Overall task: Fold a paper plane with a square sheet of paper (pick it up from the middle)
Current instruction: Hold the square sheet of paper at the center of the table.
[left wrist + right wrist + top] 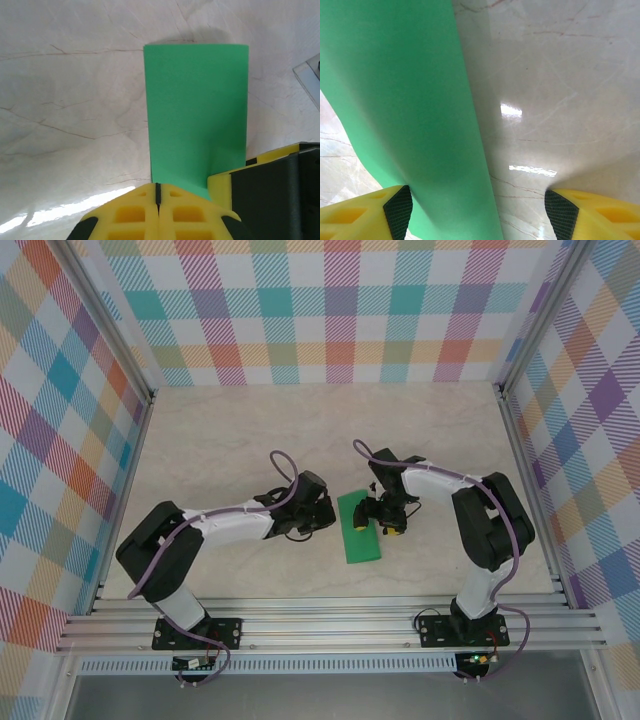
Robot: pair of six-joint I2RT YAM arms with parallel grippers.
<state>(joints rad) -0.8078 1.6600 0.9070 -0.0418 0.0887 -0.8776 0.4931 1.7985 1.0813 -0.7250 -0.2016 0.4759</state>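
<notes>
The square sheet of paper (360, 530) is bright green and lies on the table as a narrow rectangle between the two arms. My left gripper (325, 518) is at its left side. In the left wrist view its yellow fingertips (157, 192) are pressed together at the sheet's (196, 115) near edge. Whether that edge is pinched between them does not show. My right gripper (385, 520) stands open over the sheet's right part. In the right wrist view the paper (405, 110) runs past the left finger (397, 210), and bare table lies before the right finger (565, 212).
The table top (320, 430) is pale marble with checked walls behind and on both sides. An aluminium rail (330, 620) runs along the near edge. One yellow and black finger (270, 195) of the right gripper rests at the sheet's right corner in the left wrist view.
</notes>
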